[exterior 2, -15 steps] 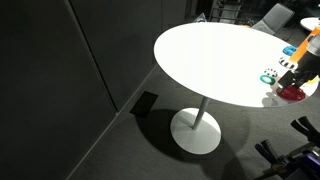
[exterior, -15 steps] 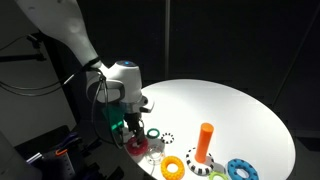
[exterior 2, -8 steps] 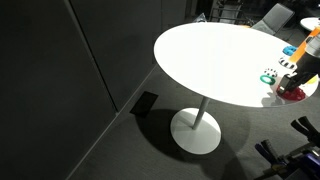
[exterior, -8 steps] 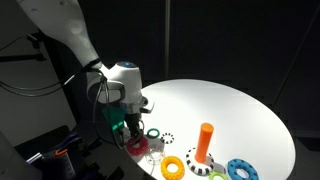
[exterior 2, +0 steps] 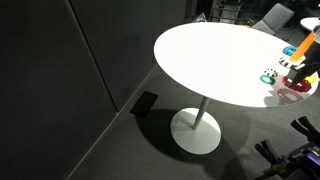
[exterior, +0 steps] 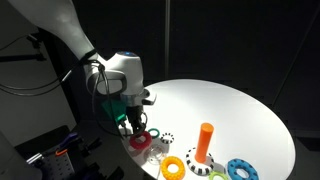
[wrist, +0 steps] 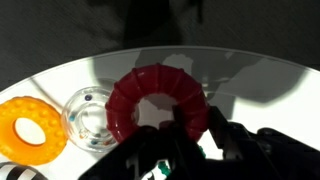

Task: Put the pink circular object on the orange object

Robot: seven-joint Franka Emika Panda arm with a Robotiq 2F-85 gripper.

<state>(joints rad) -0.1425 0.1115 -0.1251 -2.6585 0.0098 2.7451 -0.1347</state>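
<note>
Hanging from the white arm point(exterior: 60, 25) at the edge of the round white table point(exterior: 220, 105), the gripper point(exterior: 135, 128) in an exterior view points down, with the pink ring point(exterior: 141, 140) right under its fingertips. The ring looks flat and reddish pink; whether it touches the tabletop cannot be told here. A thin green ring point(exterior: 153, 132) lies just beside it, and a small black-and-white striped piece point(exterior: 168, 138) sits near that. The peg point(exterior: 205, 142), an upright orange cylinder on a striped base point(exterior: 203, 168), stands well apart from the pink ring, between a yellow ring point(exterior: 173, 167) and a blue ring point(exterior: 240, 169).

In an exterior view taken from across the room, the table point(exterior 2: 215, 55) stands on a single white foot point(exterior 2: 196, 131). The gripper point(exterior 2: 294, 80) is a dark shape at the far right rim, the pink ring point(exterior 2: 288, 91) a dark red patch at its fingertips, and the green ring point(exterior 2: 268, 76) is close by. The jaws are too small to judge here.

In the wrist view, the pink ring point(wrist: 155, 95) fills the middle: a doughnut with a ribbed, glossy surface and a round central hole. The gripper point(wrist: 195, 140) comes in from the bottom, and its dark fingers point(wrist: 150, 150) are clenched on the ring's near rim, which they hide. To one side on the table point(wrist: 60, 75) lie a clear ring point(wrist: 87, 115), lower than the pink one, and beyond it the yellow ring point(wrist: 33, 127).
</note>
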